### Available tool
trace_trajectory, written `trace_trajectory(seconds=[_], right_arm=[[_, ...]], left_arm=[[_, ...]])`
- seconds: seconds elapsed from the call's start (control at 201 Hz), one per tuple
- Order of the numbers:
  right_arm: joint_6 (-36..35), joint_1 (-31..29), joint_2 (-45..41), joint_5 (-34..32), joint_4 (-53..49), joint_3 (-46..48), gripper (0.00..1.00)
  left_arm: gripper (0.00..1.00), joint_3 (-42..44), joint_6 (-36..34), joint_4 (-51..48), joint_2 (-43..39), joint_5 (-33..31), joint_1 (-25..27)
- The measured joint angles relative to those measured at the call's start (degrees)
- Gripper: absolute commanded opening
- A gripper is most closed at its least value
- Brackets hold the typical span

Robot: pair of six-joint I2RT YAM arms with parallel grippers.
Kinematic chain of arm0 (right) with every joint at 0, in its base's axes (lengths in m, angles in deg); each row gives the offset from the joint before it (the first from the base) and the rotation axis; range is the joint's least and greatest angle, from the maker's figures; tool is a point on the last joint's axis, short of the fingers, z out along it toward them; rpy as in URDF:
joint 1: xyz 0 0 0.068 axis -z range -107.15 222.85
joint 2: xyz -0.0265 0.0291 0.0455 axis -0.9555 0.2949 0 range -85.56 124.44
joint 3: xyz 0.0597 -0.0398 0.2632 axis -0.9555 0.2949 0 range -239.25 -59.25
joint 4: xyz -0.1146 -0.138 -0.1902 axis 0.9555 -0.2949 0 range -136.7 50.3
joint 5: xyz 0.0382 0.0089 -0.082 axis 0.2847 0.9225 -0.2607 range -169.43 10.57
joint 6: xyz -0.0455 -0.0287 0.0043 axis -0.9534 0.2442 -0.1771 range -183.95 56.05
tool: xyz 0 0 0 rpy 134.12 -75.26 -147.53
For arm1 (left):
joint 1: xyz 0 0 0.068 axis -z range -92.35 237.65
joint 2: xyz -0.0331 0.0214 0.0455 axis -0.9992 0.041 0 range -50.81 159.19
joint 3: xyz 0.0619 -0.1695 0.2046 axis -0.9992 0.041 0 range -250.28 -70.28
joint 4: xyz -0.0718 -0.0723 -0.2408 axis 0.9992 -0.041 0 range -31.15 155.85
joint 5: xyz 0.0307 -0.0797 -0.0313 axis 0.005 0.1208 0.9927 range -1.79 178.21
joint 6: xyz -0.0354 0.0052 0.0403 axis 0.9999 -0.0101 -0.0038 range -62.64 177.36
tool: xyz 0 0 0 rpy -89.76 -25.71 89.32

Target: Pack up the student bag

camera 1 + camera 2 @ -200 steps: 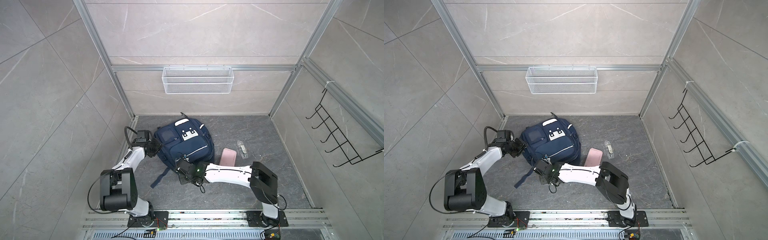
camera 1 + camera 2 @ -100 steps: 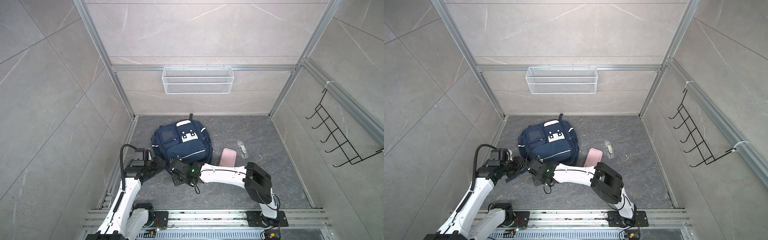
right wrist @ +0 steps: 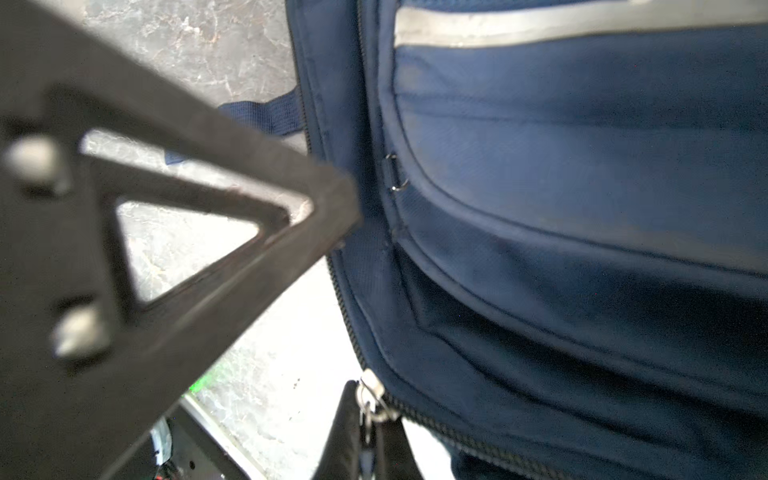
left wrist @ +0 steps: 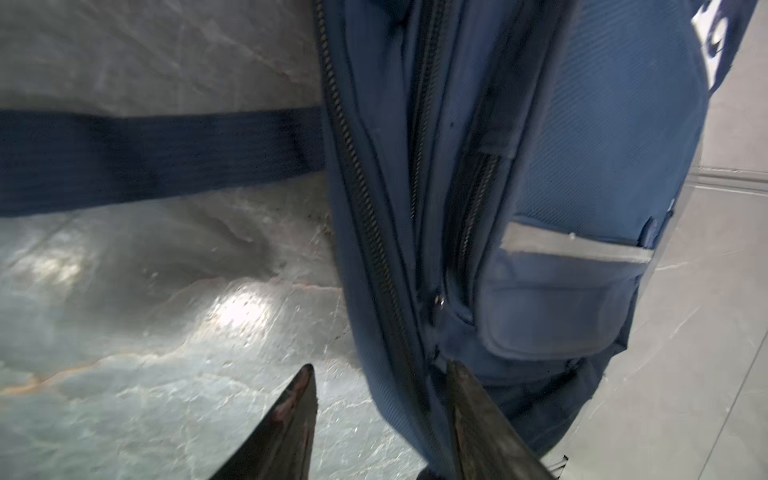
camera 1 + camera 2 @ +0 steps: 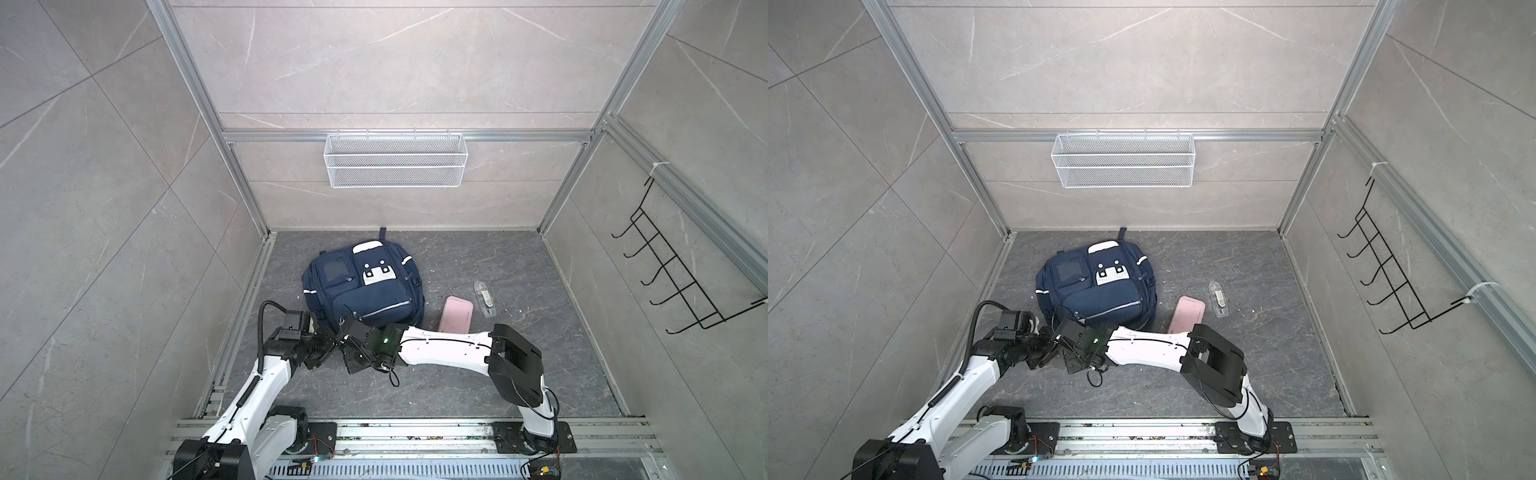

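The right gripper [image 3: 365, 415] is pinched shut on a zipper pull [image 3: 371, 397], probably to run the zip open for packing. The left gripper [image 4: 380, 365], half open, straddles the student bag's [image 5: 365, 291] near corner without clamping it, seemingly to steady it. Beyond, the bag lies flat on the worktop [image 5: 498, 374].

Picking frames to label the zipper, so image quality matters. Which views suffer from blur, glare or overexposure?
Both top views: sharp, evenly lit, student bag clear. Left wrist view: glare patch on the floor, strap softly blurred, zipper teeth readable. Right wrist view: floor blown out white, dark triangular part up close out of focus.
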Motion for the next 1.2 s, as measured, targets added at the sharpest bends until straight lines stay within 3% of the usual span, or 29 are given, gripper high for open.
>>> trace_trajectory(seconds=[0.154, 0.373, 0.543, 0.712, 0.99, 1.2], right_arm=[[-0.2, -0.1, 0.0, 0.4, 0.3, 0.0, 0.00], [-0.2, -0.2, 0.0, 0.3, 0.4, 0.0, 0.00], [-0.1, -0.2, -1.2, -0.5, 1.5, 3.0, 0.00], [-0.1, 1.0, -8.4, -1.8, 3.3, 11.9, 0.00], [0.0, 9.9, -23.8, -2.4, 4.1, 28.7, 0.00], [-1.8, 14.6, -26.3, -3.5, 3.8, 31.9, 0.00]], left_arm=[[0.42, 0.0, 1.3, 3.4, 2.6, -0.1, 0.9], [0.00, 0.0, 2.0, 5.6, 5.7, -0.4, 1.8], [0.00, 0.0, 2.0, 6.1, 6.6, -0.7, 1.9], [0.00, -0.2, 2.0, 6.2, 7.3, -0.9, 2.1], [0.00, -2.3, 1.8, 5.7, 10.1, -0.9, 2.3], [0.00, -4.9, 1.0, 4.4, 12.8, -0.9, 2.2]])
